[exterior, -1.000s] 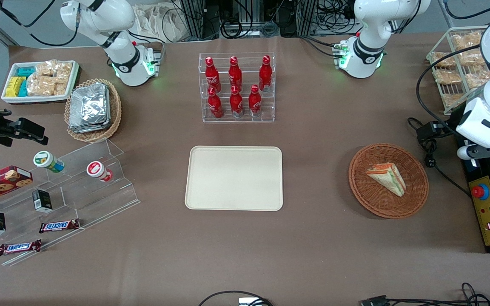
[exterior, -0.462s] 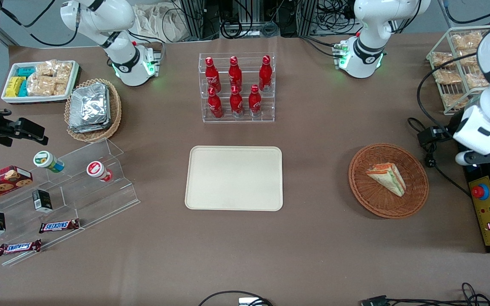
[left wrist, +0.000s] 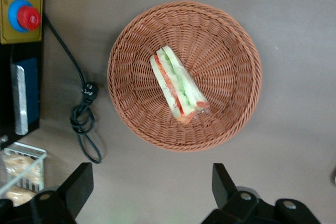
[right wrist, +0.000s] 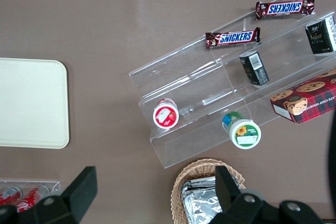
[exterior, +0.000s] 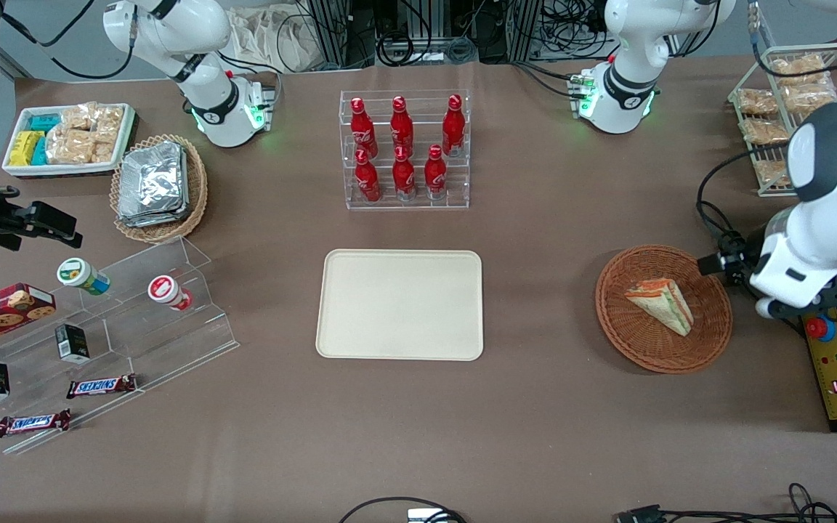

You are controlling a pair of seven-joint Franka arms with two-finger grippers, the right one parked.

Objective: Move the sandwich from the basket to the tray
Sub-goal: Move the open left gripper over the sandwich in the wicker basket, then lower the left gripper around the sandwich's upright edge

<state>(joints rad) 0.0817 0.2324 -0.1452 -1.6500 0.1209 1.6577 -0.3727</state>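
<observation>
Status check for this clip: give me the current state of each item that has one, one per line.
sandwich: lying in the basket, wrapped, not gripped.
basket: upright on the table, holding only the sandwich.
tray: flat on the table, nothing on it.
gripper: open, above the table beside the basket, touching nothing.
cola bottles: upright in their clear rack.

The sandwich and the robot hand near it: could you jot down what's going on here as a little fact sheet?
sandwich: wrapped wedge lying in the basket, untouched
basket: round brown wicker, toward the working arm's end of the table
tray: cream rectangle, nothing on it, nearer the table's middle
gripper: fingers open, up in the air beside the basket, holding nothing
cola bottles: six red ones in a clear rack, farther from the front camera than the tray
task status: sandwich not yet picked up
</observation>
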